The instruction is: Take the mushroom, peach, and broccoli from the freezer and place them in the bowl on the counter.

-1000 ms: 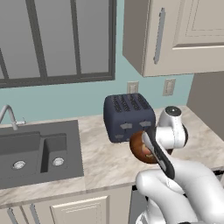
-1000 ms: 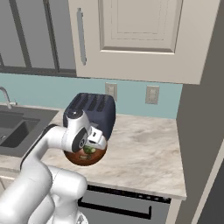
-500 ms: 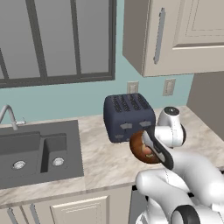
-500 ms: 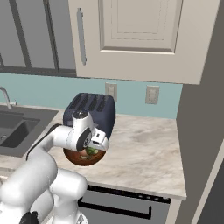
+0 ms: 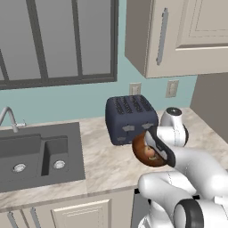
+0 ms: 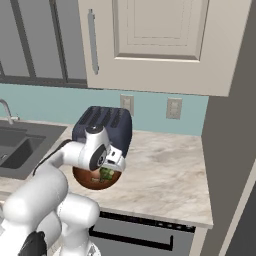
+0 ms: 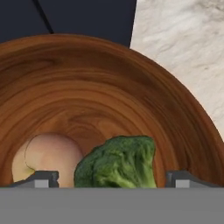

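Note:
The reddish-brown bowl [image 7: 109, 87] stands on the beige counter [image 6: 165, 170] in front of the toaster; it also shows as the bowl [image 5: 141, 149] and the bowl [image 6: 89, 181] in the base views. Inside it lies the green broccoli [image 7: 118, 164], seen too as the broccoli [image 6: 106, 174], beside a pale tan rounded piece [image 7: 48, 153] that looks like the peach. My gripper [image 7: 113, 179] hangs low over the bowl, open, with a gap on each side of the broccoli. The freezer is out of view.
A dark blue-grey toaster [image 5: 129, 118] stands right behind the bowl. The dark sink [image 5: 35, 153] lies to the left. Cream wall cabinets [image 6: 150, 45] hang above, and a grey wall [image 6: 230, 150] bounds the counter on the right.
The fingers have spread apart and let go of the broccoli, which now rests in the bowl. The arm has hardly moved.

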